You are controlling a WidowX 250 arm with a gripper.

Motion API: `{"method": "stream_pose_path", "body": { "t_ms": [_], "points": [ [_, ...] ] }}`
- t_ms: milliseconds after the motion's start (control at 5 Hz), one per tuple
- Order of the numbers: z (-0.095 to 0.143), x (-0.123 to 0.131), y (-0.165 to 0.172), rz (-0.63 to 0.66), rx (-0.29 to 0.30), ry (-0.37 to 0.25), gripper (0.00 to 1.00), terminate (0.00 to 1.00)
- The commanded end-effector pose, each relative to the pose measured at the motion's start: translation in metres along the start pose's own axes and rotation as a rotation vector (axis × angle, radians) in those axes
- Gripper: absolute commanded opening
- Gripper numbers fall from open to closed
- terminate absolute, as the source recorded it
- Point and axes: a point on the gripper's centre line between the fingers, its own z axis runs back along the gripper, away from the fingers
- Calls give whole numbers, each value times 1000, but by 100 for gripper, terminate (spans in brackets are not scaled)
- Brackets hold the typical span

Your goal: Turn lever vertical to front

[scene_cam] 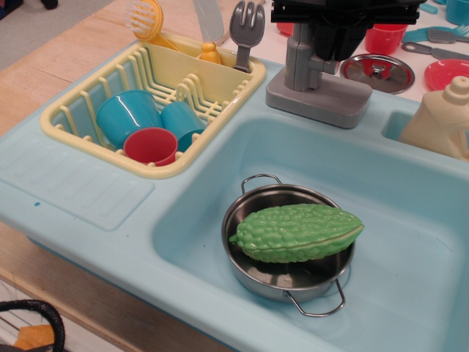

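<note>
The grey toy tap [302, 64] stands on its flat rectangular base [319, 99] at the back rim of the light blue sink [198, 198]. My black gripper [333, 40] hangs at the top edge of the view, right over the top of the tap's column. Its body covers the top of the tap, so the lever is hidden. The fingers reach down beside the column. I cannot tell whether they are open or shut, or whether they touch the lever.
A yellow dish rack [88, 95] at the left holds blue cups, a red cup [150, 144] and a grey fork [248, 29]. A steel pan [289, 275] with a green bitter gourd [297, 232] sits in the basin. A steel lid with a steel knob [377, 71] and a cream bottle [440, 117] are at the right.
</note>
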Motion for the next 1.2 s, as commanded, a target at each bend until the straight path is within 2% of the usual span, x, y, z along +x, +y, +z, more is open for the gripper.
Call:
{"method": "stream_pose_path", "body": {
  "t_ms": [0, 400, 800, 1000],
  "points": [
    [10, -12, 4, 19, -6, 23, 0, 0],
    [6, -25, 7, 56, -6, 63, 0, 0],
    [-1, -42, 12, 105, -21, 70, 0, 0],
    [-3, -46, 11, 125, -15, 120, 0, 0]
  ]
}}
